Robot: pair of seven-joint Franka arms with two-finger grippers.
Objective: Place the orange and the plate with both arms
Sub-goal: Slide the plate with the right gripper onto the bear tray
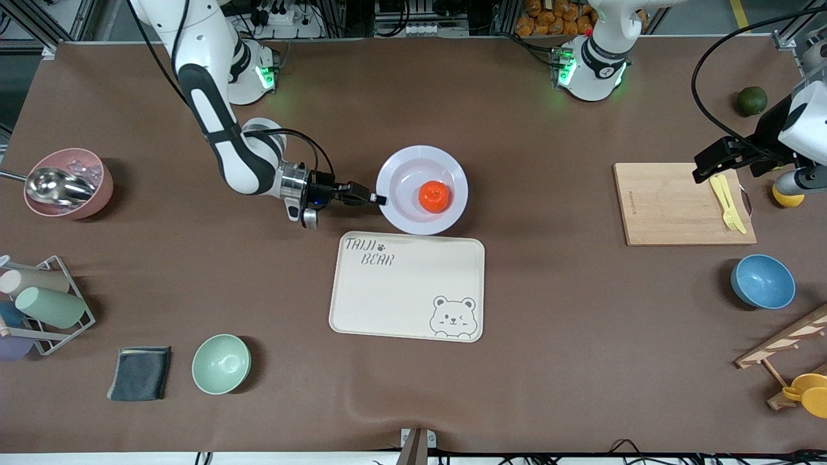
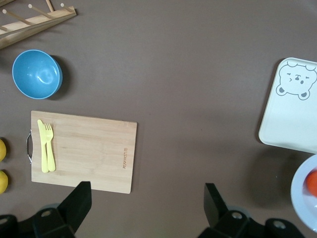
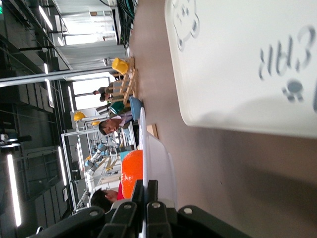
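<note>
— Gripping the rim of the lavender-white plate (image 1: 421,188), the right tool (image 1: 378,199) reaches in low from the right arm's end of the surface (image 1: 517,361), its fingers clenched on the plate's edge. Where is the fruit?

— The orange (image 1: 434,196) sits in the plate's glossy centre. The plate is held above the brown surface just beside the cream bear tray (image 1: 407,285), which lies nearer the front camera.

— And the second arm?

— The left tool (image 2: 146,203) hangs released, fingers spread wide, above the surface near the wooden cutting board (image 1: 683,203), and that arm waits. A yellow fork and knife set (image 1: 727,201) lies on the board.

— Anything else worth noting?

— A blue bowl (image 1: 763,281) stands nearer the front camera than the board, and a dark green fruit (image 1: 752,101) lies farther from it. At the right arm's end, a pink bowl (image 1: 68,183) holds a metal scoop (image 1: 58,186); a mint-green bowl (image 1: 221,363) and a folded dark cloth (image 1: 139,372) sit side by side.
</note>
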